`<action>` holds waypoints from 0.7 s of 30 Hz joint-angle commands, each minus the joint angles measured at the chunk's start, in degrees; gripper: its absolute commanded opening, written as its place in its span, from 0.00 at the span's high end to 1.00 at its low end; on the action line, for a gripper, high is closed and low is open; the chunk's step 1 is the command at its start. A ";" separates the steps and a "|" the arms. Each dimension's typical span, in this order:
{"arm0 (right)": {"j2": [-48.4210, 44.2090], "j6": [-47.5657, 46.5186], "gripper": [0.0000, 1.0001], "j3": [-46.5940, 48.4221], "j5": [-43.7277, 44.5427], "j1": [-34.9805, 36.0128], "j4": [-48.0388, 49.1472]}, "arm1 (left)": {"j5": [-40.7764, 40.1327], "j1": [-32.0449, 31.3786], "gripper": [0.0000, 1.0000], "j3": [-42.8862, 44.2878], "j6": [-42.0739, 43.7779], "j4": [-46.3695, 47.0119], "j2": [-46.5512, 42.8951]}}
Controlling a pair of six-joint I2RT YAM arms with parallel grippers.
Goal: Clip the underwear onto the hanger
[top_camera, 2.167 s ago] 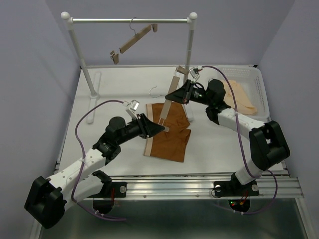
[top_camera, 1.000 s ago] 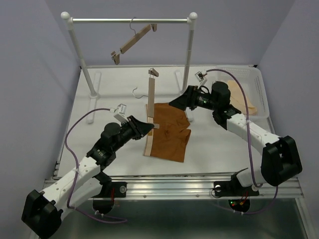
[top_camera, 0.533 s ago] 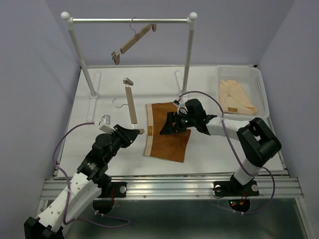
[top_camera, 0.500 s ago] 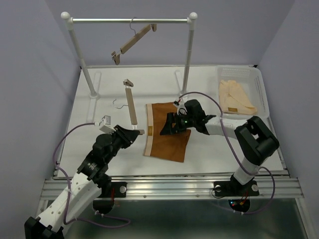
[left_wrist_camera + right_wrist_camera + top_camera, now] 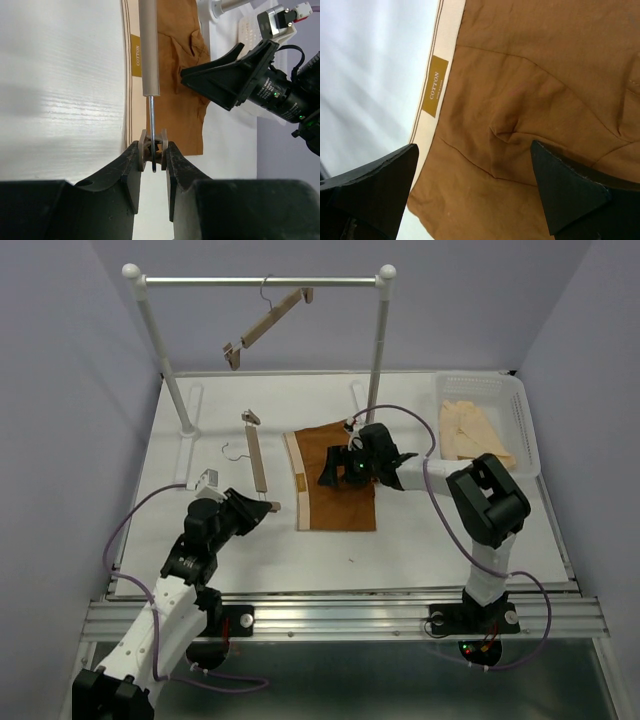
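Observation:
The rust-brown underwear (image 5: 340, 485) lies flat mid-table, its pale waistband (image 5: 297, 480) along the left side. The pale wooden hanger (image 5: 255, 460) stretches away from my left gripper (image 5: 264, 507), just left of the waistband. In the left wrist view that gripper (image 5: 153, 150) is shut on the hanger's near clip (image 5: 153, 145), and the bar (image 5: 149, 50) runs over the waistband edge. My right gripper (image 5: 330, 468) is open, low over the underwear (image 5: 530, 100), fingers (image 5: 375, 185) spread wide either side of a small fold, nothing between them.
A second hanger (image 5: 268, 322) hangs tilted on the rail of the white rack (image 5: 262, 282); its right post (image 5: 377, 350) stands just behind the underwear. A white basket (image 5: 525, 425) with peach-cream cloth (image 5: 472, 435) sits at the back right.
The underwear has turned and slid toward the back under the right gripper, which moved down. The left gripper and hanger shifted left.

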 commanded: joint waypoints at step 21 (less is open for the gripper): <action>-14.56 -53.38 0.00 1.64 21.30 23.53 -18.36 | 9.06 6.23 1.00 3.67 1.78 -1.06 -0.04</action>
